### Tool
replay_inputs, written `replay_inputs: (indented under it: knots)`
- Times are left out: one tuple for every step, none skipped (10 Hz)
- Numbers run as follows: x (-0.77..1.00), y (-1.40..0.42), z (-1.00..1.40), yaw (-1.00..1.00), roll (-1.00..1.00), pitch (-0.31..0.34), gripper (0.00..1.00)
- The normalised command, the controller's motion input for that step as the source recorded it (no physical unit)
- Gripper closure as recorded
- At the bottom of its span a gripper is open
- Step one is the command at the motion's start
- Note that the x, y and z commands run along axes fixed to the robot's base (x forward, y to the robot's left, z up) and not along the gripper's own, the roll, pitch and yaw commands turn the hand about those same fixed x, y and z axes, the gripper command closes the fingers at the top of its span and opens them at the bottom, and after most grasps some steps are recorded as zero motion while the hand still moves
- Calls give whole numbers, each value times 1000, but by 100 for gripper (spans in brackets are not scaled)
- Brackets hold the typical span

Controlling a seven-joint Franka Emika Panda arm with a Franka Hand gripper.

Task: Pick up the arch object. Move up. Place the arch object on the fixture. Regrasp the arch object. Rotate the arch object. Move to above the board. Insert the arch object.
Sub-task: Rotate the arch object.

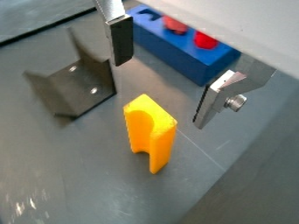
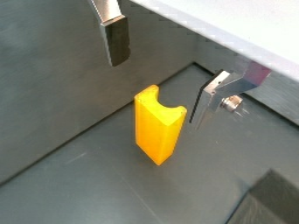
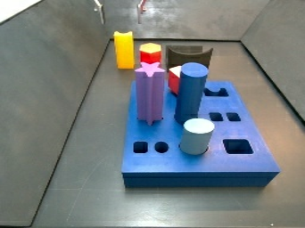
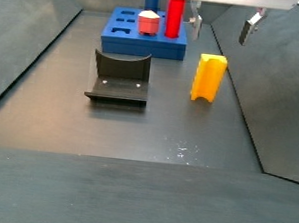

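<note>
In both wrist views the gripper (image 1: 170,74) hangs spread above the arch object (image 1: 149,131), which stands upright on the floor, untouched. In a side view it stands beside the fixture (image 4: 120,76). Likely light, rigid, smooth plastic: pinch its 2 flat sides.

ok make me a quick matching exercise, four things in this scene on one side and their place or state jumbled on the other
Things:
1. arch object
2. fixture
3. board
4. end effector

States:
A. blue, bearing pegs
B. open, above the yellow piece, holding nothing
C. dark bracket on the floor, nothing on it
D. upright on the floor, apart from the fingers

Pairs: 1-D, 2-C, 3-A, 4-B
</note>
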Motion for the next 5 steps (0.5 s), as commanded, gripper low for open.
replay_inputs:
  knots:
    - [25, 0, -68, 1000, -5, 3, 0]
    - [31, 2, -39, 1000, -5, 3, 0]
    - [31, 2, -37, 1000, -5, 3, 0]
    - [32, 2, -37, 1000, -5, 3, 0]
    - [32, 2, -36, 1000, -5, 3, 0]
